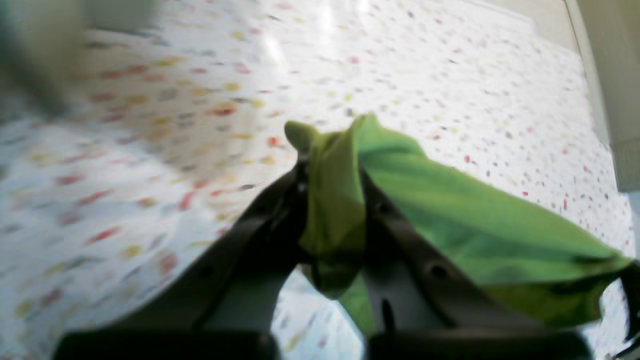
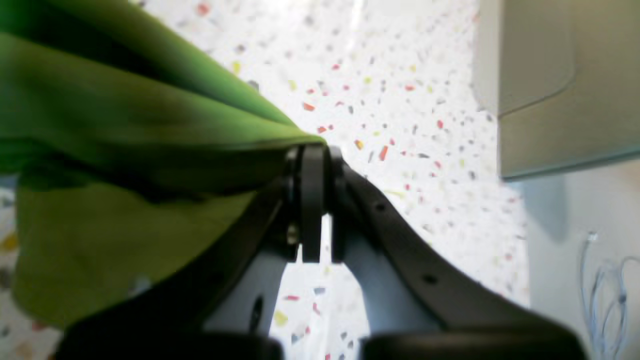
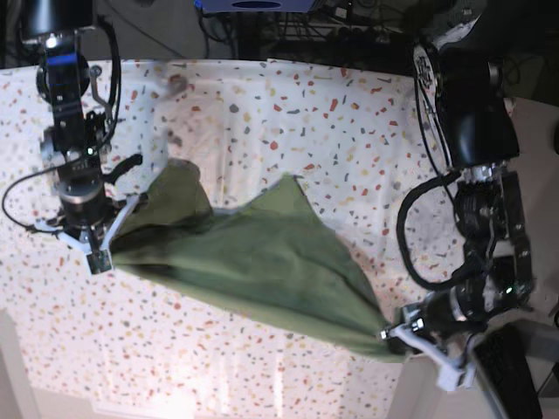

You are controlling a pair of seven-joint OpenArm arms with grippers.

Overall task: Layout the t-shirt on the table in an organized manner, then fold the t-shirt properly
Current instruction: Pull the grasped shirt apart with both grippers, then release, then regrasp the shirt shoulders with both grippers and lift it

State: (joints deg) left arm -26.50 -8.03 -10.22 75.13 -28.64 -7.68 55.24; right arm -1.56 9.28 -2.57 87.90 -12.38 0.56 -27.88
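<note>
Olive-green, your t-shirt (image 3: 253, 262) hangs stretched between both arms above the speckled table (image 3: 349, 131). The base view alone shows its whole span. Your left gripper (image 1: 330, 165) is clamped on a bunched wad of cloth; your right gripper (image 2: 315, 155) pinches a thin edge. Only the right wrist view shows a grey cable (image 2: 602, 285).

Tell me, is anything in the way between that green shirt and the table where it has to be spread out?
Nothing visible. Both grippers, left and right, are shut on the shirt, which is stretched between them over the table. The speckled cloth around it shows no other objects.
</note>
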